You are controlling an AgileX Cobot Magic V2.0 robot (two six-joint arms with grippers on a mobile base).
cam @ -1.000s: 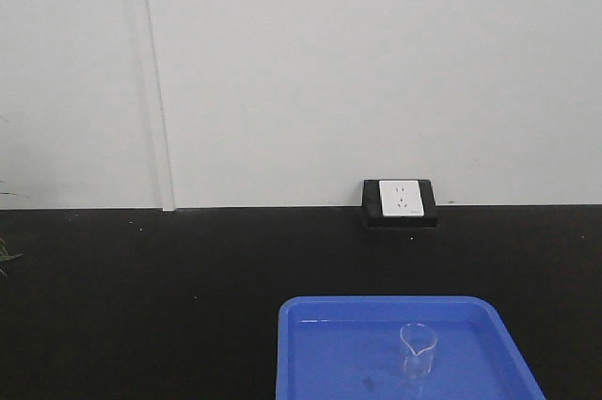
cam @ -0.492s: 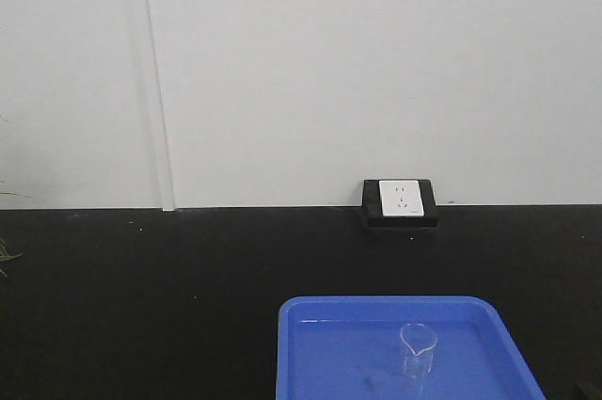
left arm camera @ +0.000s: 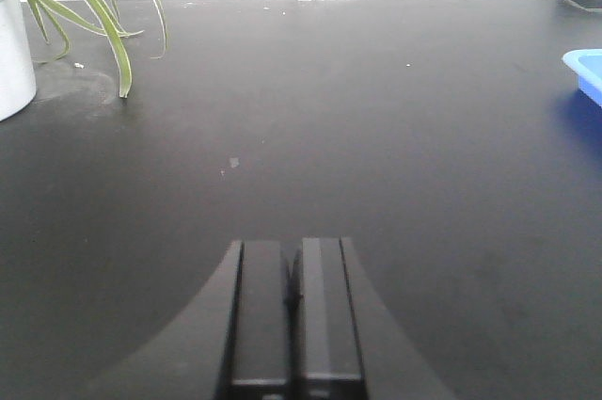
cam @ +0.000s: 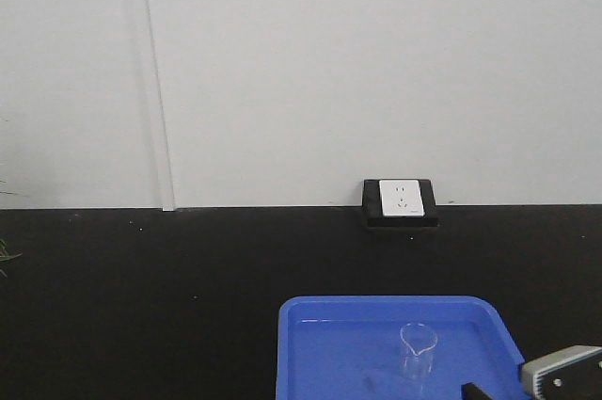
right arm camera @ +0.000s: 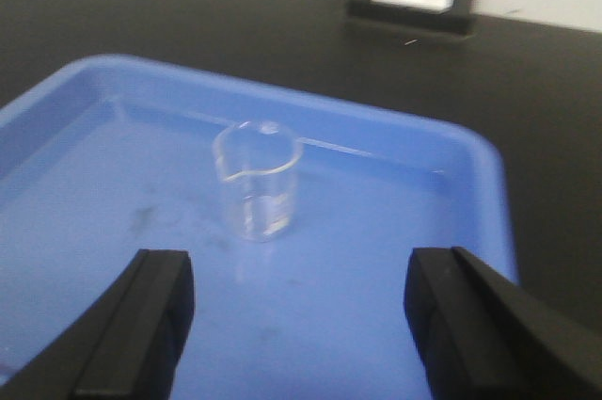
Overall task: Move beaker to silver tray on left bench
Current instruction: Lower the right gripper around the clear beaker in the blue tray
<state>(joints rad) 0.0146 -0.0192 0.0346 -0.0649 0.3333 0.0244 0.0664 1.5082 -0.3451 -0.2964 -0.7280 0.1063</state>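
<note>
The left gripper (left arm camera: 293, 301) hangs over the black countertop (left arm camera: 376, 136), its 2 fingers pressed together on nothing. The beaker (right arm camera: 256, 182) stands upright in the blue tray (right arm camera: 395, 259), ahead of the right gripper (right arm camera: 299, 273), whose fingers are spread wide. It is probably light, slick, fragile glass, best pinched gently across its mid-wall. The silver tray is out of view, and the beaker's outline is faint.

clear beaker (right arm camera: 256, 182), bright blue tray (right arm camera: 395, 231)
</note>
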